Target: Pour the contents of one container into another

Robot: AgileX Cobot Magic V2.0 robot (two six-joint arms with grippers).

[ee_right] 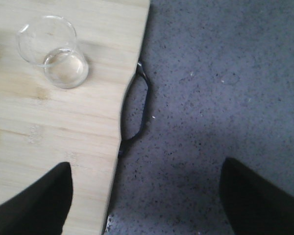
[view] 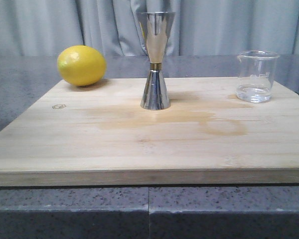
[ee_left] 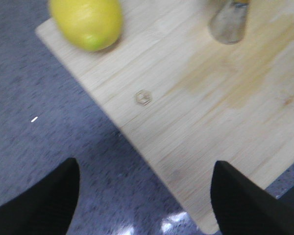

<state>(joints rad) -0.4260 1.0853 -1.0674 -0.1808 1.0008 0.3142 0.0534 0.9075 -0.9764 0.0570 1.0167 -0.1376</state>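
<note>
The clear glass beaker (view: 257,76) stands upright at the back right of the wooden board (view: 139,144), holding a little clear liquid; it also shows in the right wrist view (ee_right: 53,51). The steel hourglass jigger (view: 156,60) with a gold waist band stands upright at the board's back middle; only its base (ee_left: 229,23) shows in the left wrist view. My left gripper (ee_left: 145,193) is open, high above the board's left edge. Off the board's right edge, my right gripper (ee_right: 145,193) is open above the countertop. Neither gripper appears in the front view.
A yellow lemon (view: 81,65) lies at the board's back left corner, also seen from the left wrist (ee_left: 86,22). A faint wet stain (view: 209,122) marks the board. A dark loop handle (ee_right: 136,110) sticks out from the board's right edge. Grey speckled countertop (view: 149,209) surrounds the board; curtains hang behind.
</note>
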